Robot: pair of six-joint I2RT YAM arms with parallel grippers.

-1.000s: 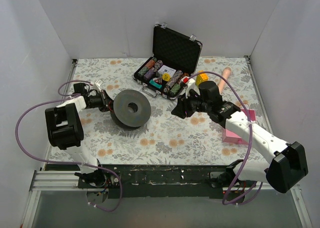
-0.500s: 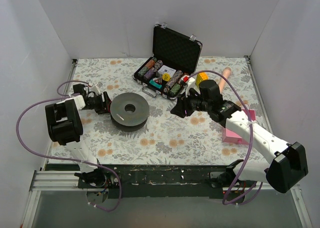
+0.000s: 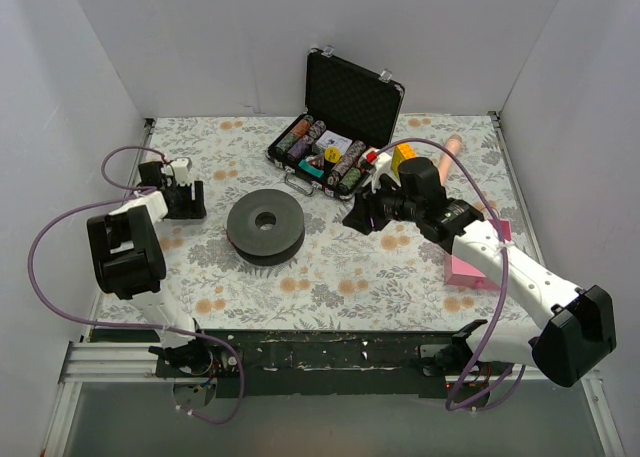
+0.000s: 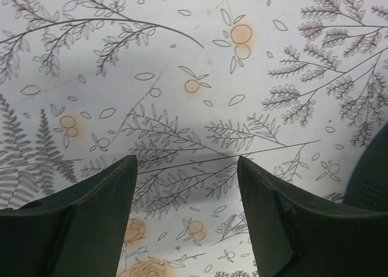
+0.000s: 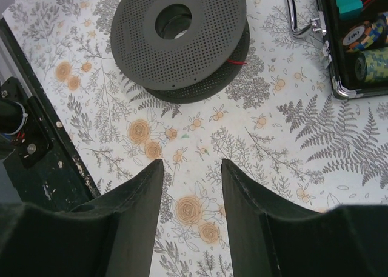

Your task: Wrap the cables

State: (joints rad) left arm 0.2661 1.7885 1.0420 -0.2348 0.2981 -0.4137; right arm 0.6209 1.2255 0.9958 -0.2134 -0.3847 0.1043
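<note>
A dark grey perforated spool lies flat on the floral cloth. In the right wrist view a short bit of the thin red cable shows between the flanges of the spool; the rest is hidden. My left gripper is to the left of the spool and apart from it. It stands open over bare cloth, with only the spool's rim at the right edge. My right gripper hovers right of the spool, open and empty.
An open black case of poker chips stands at the back, and its handle and chips show in the right wrist view. A yellow block, a pinkish cylinder and a pink box lie at the right. White walls enclose the table.
My left gripper has opened, let go of the spool and drawn back to the left. The spool, tilted before, now lies flat. The right gripper has hardly moved.
</note>
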